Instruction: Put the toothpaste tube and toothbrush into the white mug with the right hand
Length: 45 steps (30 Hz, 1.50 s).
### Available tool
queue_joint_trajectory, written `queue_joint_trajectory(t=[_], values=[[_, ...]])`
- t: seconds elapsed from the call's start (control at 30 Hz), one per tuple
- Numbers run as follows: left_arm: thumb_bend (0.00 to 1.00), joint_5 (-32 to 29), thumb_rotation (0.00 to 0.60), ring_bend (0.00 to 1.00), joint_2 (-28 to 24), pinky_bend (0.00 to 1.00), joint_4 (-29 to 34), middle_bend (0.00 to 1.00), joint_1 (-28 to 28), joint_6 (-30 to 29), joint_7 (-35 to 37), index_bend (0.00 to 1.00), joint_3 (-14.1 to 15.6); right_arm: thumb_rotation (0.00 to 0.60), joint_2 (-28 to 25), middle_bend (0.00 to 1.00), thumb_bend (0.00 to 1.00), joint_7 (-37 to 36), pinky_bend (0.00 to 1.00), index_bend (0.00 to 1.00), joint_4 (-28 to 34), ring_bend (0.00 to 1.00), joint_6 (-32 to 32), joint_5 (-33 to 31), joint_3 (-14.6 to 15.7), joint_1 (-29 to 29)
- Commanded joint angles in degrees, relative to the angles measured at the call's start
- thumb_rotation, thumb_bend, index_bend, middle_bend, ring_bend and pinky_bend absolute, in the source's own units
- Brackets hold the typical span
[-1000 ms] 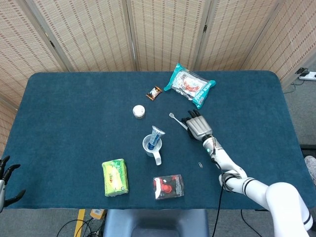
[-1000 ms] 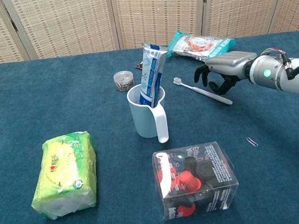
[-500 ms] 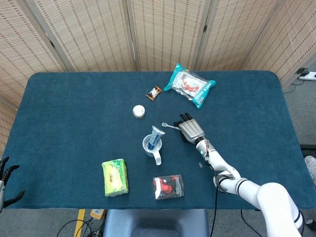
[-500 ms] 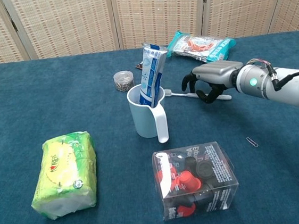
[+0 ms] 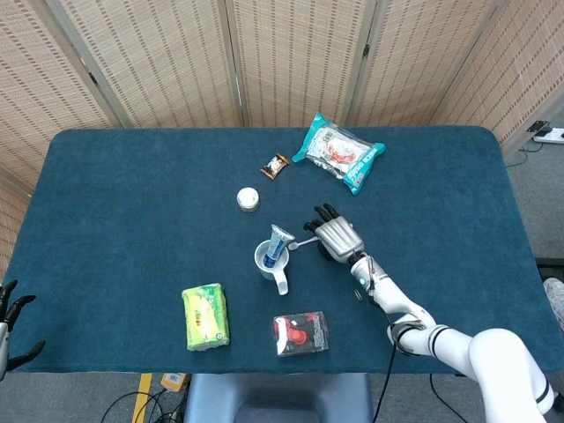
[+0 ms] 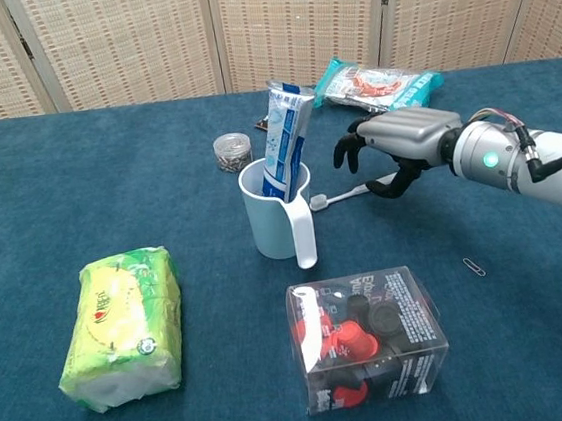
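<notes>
The white mug stands near the table's middle, handle toward me, with the blue-and-white toothpaste tube upright inside it. In the head view the mug and the tube sit just left of my right hand. My right hand touches the handle of the white toothbrush. The brush lies nearly level, its head just right of the mug's rim. My left hand shows only at the bottom left edge, off the table, fingers apart and holding nothing.
A green packet lies front left. A clear box of red and black capsules sits in front of the mug. A small jar, a brown sachet and a snack bag lie behind. A paper clip lies to the right.
My right hand pushed the toothbrush along the table, left toward the mug; the brush swung from slanting to nearly level, its head now by the rim.
</notes>
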<state>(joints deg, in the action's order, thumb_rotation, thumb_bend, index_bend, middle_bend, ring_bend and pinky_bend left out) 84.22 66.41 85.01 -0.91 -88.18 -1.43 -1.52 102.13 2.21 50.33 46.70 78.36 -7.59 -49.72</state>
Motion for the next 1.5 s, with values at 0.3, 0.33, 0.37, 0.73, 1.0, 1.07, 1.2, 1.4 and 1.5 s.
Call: queue_joint_trajectory(t=[0.3, 0.33, 0.37, 0.73, 1.0, 1.07, 1.2, 1.4, 1.5], values=[[0.23, -0.28, 0.600, 0.05, -0.15, 0.15, -0.17, 0.08, -0.27, 0.05, 0.29, 0.26, 0.12, 0.600, 5.57, 0.33, 0.29, 4.93, 0.06, 0.41, -8.24, 0.04, -0.52, 0.08, -0.54, -1.91], [0.23, -0.33, 0.600, 0.05, -0.17, 0.15, -0.25, 0.08, -0.29, 0.09, 0.34, 0.26, 0.14, 0.600, 6.09, 0.33, 0.29, 5.04, 0.06, 0.42, -9.11, 0.04, -0.66, 0.17, -0.54, -2.13], [0.23, -0.32, 0.600, 0.05, -0.16, 0.15, -0.29, 0.08, -0.31, 0.09, 0.39, 0.26, 0.15, 0.600, 6.43, 0.33, 0.29, 5.11, 0.06, 0.43, -9.75, 0.04, -0.76, 0.29, -0.49, -2.29], [0.23, -0.47, 0.600, 0.05, 0.04, 0.15, -1.00, 0.08, -0.27, 0.38, 1.06, 0.26, 0.08, 0.600, 9.40, 0.33, 0.29, 5.18, 0.06, 0.47, -15.52, 0.04, -0.10, 2.33, 0.72, -2.83], [0.23, -0.53, 0.600, 0.05, 0.20, 0.15, -1.36, 0.08, -0.21, 0.57, 1.37, 0.26, 0.05, 0.600, 10.84, 0.33, 0.29, 4.85, 0.06, 0.49, -18.11, 0.06, 0.30, 3.04, 0.92, -2.98], [0.23, -0.53, 0.600, 0.05, 0.23, 0.15, -1.45, 0.08, -0.24, 0.58, 1.45, 0.26, 0.08, 0.600, 11.13, 0.33, 0.29, 4.88, 0.06, 0.50, -18.80, 0.06, 0.17, 3.21, 1.05, -3.03], [0.23, -0.55, 0.600, 0.05, 0.30, 0.15, -1.64, 0.08, -0.33, 0.62, 1.61, 0.26, 0.17, 0.600, 11.88, 0.33, 0.29, 4.69, 0.06, 0.52, -20.32, 0.07, 0.16, 3.48, 1.19, -3.04], [0.23, -0.60, 0.600, 0.05, 0.38, 0.15, -1.85, 0.08, -0.34, 0.69, 1.78, 0.26, 0.16, 0.600, 12.73, 0.33, 0.29, 4.11, 0.06, 0.53, -21.98, 0.07, 0.15, 3.97, 1.41, -3.16], [0.23, -0.60, 0.600, 0.05, 0.39, 0.15, -1.95, 0.08, -0.40, 0.63, 1.98, 0.26, 0.17, 0.600, 12.95, 0.35, 0.29, 3.35, 0.06, 0.56, -22.36, 0.08, 0.63, 4.28, 1.48, -3.14]])
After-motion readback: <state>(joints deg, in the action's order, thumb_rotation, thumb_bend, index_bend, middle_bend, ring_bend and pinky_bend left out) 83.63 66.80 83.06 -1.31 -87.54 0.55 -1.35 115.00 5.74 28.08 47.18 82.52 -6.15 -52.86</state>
